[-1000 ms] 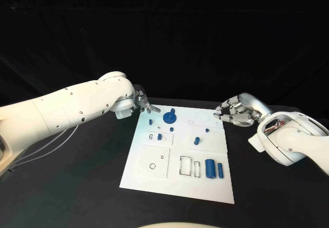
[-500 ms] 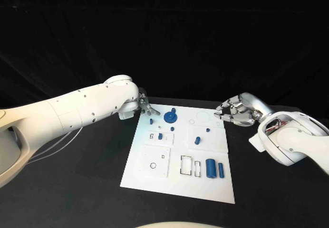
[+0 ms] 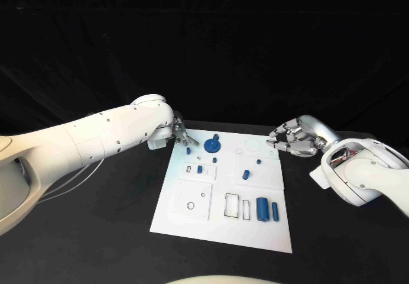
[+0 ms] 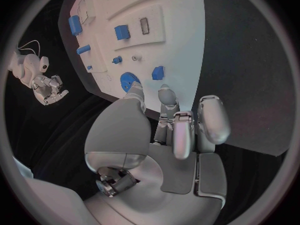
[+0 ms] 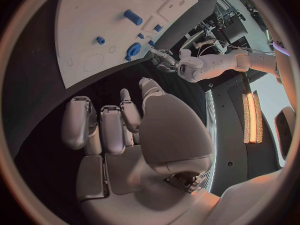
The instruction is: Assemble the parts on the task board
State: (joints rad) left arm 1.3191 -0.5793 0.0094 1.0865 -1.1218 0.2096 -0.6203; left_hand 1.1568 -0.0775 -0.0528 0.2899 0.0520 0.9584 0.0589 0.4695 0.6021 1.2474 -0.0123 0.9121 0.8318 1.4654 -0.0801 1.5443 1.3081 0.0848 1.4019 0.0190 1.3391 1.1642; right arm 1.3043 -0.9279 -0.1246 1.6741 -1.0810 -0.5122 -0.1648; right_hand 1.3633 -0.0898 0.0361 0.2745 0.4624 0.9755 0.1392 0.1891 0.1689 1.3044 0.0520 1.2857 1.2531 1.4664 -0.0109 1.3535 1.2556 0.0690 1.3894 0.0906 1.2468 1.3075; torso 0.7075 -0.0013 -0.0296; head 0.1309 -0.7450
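My left hand [image 3: 179, 134] hovers by task board [image 3: 192, 216], fingers curled in, grip unclear; right hand [image 3: 292, 139] curled, empty.

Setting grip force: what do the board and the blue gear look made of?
Task board: looks like matte white plastic, flat and glare-free. Blue gear: probably moulded or printed plastic, uniform colour, dull surface. Neither can be confirmed by sight.

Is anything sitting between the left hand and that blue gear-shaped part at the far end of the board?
Nothing visible does. The left hand hovers at the task board's far left corner, holding nothing, and the blue gear-shaped part lies just beyond its fingertips with only bare white board between them. A small blue part sits off to the side.
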